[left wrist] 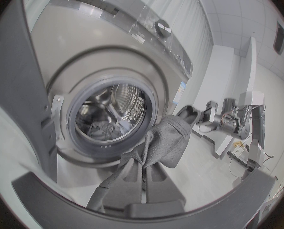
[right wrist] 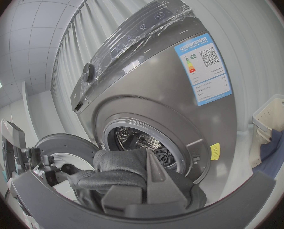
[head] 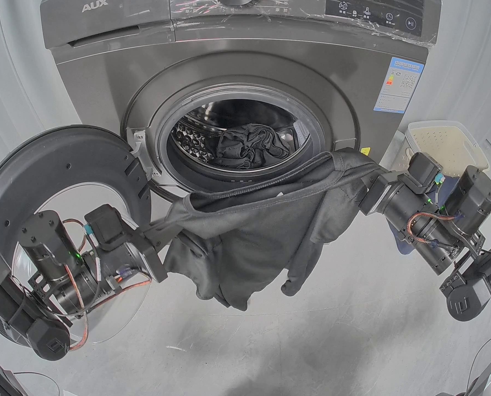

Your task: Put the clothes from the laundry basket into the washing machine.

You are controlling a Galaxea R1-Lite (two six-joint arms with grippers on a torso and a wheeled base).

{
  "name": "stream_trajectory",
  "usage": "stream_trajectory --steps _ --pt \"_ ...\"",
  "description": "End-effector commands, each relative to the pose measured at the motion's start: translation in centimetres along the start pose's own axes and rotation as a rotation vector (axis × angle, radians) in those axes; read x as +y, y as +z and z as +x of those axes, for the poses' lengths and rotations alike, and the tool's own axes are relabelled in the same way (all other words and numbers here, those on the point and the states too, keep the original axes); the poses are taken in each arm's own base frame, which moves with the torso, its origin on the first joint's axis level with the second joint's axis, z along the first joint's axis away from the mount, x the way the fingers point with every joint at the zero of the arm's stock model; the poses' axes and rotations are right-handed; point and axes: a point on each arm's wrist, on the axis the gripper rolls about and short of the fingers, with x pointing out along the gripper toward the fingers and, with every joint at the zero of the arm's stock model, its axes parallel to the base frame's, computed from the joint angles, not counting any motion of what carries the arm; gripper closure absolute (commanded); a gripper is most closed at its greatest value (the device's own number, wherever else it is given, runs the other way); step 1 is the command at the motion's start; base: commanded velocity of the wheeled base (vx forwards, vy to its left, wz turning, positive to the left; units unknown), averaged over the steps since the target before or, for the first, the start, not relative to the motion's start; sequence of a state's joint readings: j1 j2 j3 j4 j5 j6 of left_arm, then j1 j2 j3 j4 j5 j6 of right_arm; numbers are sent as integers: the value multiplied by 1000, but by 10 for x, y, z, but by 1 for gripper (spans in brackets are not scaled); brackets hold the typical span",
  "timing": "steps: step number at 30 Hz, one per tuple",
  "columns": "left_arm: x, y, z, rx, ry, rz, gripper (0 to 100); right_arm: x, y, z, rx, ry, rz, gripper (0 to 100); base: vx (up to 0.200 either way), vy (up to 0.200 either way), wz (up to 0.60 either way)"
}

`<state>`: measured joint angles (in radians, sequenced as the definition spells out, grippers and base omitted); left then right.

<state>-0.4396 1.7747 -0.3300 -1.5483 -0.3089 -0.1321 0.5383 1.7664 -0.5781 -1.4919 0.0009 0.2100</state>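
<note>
The left gripper (head: pixel 173 214) and right gripper (head: pixel 362 178) each pinch an end of the dark grey shirt (head: pixel 251 221), stretched crosswise just before, seemingly slightly below, the washing machine (head: pixel 289 78) drum mouth.

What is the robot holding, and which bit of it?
A dark grey garment, stretched out before the washing machine. The left jaws pinch one upper end, the right jaws the other.

Matt cloth garment (head: pixel 256 221), satin grey metal washing machine (head: pixel 108 78), perforated plastic laundry basket (head: pixel 449 141)
</note>
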Motion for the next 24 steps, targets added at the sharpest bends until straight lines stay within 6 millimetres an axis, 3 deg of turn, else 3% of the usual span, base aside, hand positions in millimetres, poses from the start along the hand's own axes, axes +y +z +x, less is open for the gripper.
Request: stream_trajectory --steps 1,8,24 --pt "4 26 -1 -103 -16 33 100 -7 -4 -6 25 -22 -19 100 0 0 0" --pt "-1 48 2 -190 -45 47 100 -5 -7 -12 28 9 -75 100 0 0 0" --pt "0 68 2 -267 -31 48 100 -4 6 -20 -12 10 -108 100 0 0 0"
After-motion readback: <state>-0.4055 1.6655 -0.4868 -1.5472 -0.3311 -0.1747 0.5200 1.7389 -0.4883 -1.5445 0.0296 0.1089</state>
